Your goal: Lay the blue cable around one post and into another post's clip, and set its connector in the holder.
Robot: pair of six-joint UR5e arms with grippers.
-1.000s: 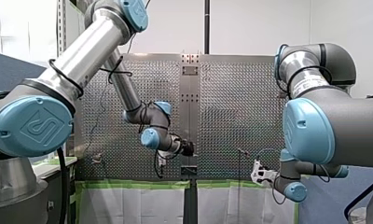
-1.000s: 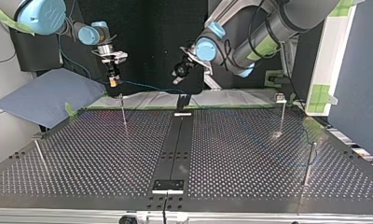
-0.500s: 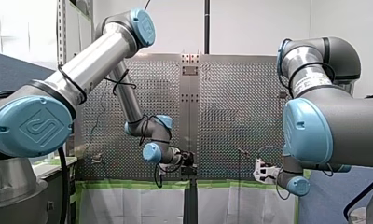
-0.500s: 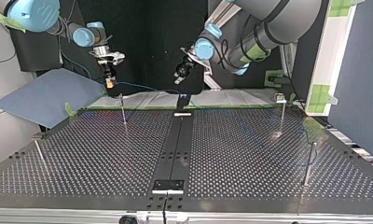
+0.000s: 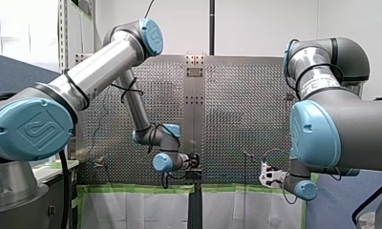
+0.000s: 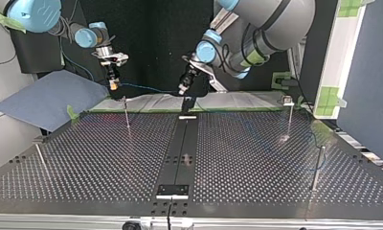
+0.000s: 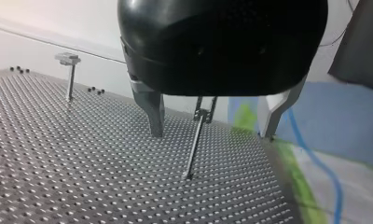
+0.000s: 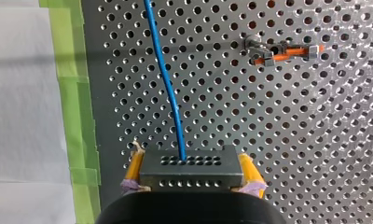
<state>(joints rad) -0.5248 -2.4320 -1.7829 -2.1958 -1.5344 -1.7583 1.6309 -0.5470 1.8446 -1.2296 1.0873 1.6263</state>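
While the right pincer (image 8: 190, 161) pinches the connector (image 8: 189, 175) near the edge of the bench (image 8: 315, 140), the spread left pincer (image 7: 212, 134) probably needs to straddle the blue cable (image 8: 163, 74) squarely before closing, without tugging it.

White wall (image 5: 265, 24) at the back, black floor (image 6: 151, 43), blue cloth (image 6: 50, 98), green tape (image 5: 132, 189), white sheet (image 5: 132, 210) hanging below

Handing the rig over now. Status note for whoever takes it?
Right hand: shut on connector; blue cable runs out ahead of it.
Left hand: open, empty, a post ahead of it; cable beside it, not in its grip.
Done: connector in grasp.
Left: the whole routing and seating the connector; none of it shows as done.
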